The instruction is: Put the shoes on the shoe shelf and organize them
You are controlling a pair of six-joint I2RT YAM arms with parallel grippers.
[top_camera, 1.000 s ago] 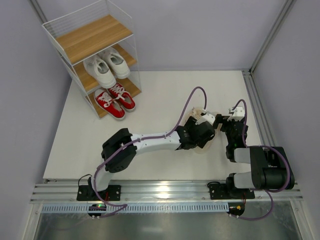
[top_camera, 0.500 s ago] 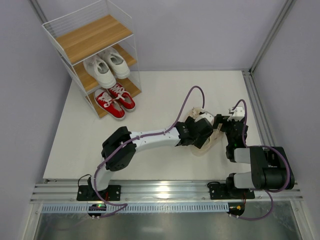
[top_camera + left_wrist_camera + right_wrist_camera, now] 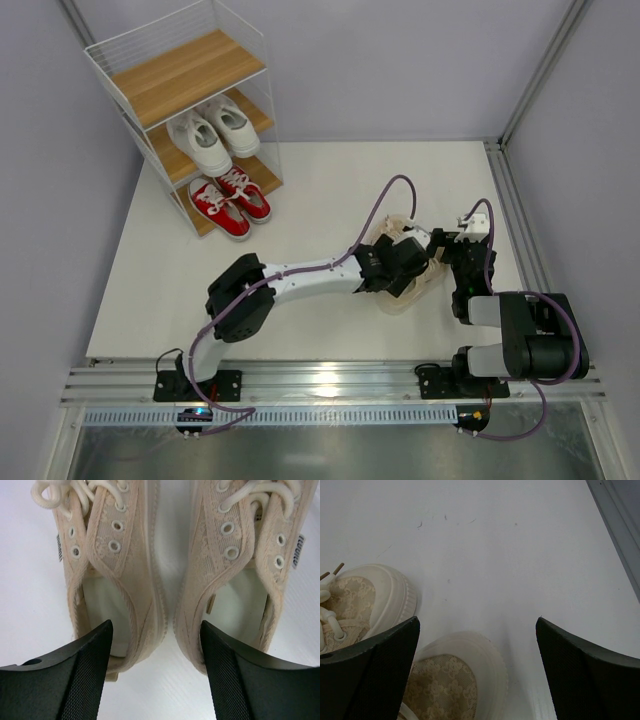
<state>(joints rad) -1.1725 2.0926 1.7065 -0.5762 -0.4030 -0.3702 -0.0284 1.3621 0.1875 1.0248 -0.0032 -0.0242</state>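
Two beige shoes (image 3: 125, 575) lie side by side on the table, partly hidden under my left gripper (image 3: 403, 263) in the top view. In the left wrist view my left gripper (image 3: 155, 626) is open. One finger (image 3: 85, 670) hangs over the left shoe's opening and the other over the right shoe (image 3: 230, 555), so the two inner walls sit between them. My right gripper (image 3: 477, 621) is open and empty just beyond the beige toes (image 3: 450, 680). The shoe shelf (image 3: 185, 72) stands far left with white shoes (image 3: 212, 135) on its middle board and red shoes (image 3: 230, 200) on its bottom board.
The shelf's top board is bare. An aluminium rail (image 3: 515, 215) runs along the table's right edge, close to the right arm. The two arms are close together over the beige pair. Grey walls enclose the table.
My left gripper has shifted slightly over the beige pair and stays open. The right arm and the shoes on the shelf have not moved.
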